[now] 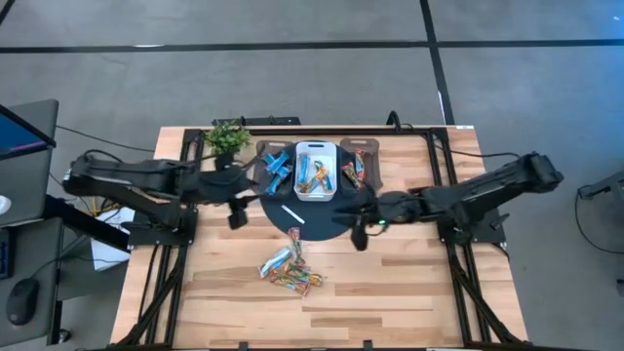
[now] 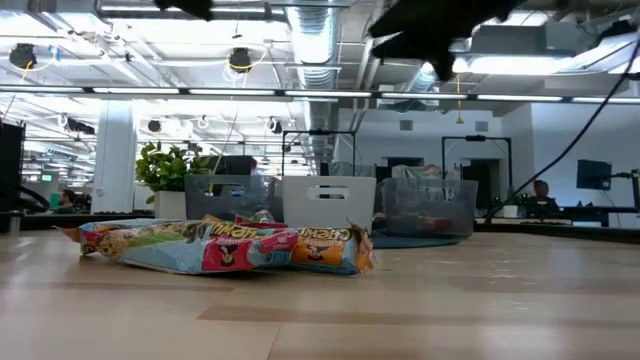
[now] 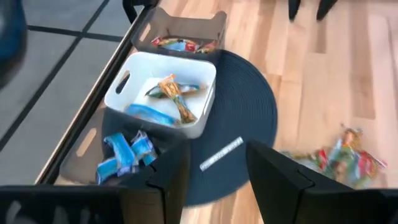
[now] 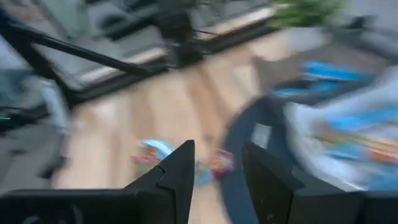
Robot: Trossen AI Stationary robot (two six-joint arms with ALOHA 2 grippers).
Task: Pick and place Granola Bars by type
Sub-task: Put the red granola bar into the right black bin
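Spanning the whole work area, light wooden slatted table carries a round dark woven mat at its far centre, and both dark arms reach in over that mat from opposite sides. Left gripper hovers over the mat's edge with fingers partly open and nothing between them; just ahead of it is a dark grey open bin with blue foil-wrapped granola bars. Next bin beyond is a white plastic bin with handle slots holding silver-teal and orange wrapped bars, then a second dark grey bin with orange-red and brown bars. Right gripper hangs above the mat's other edge, fingers partly apart, nothing between them. Loose pile of mixed foil bars lies on bare wood, between the two grippers and nearer the table's front. Thin white stick rests on the mat just past the left fingertips. Small green potted plant stands behind the left arm.
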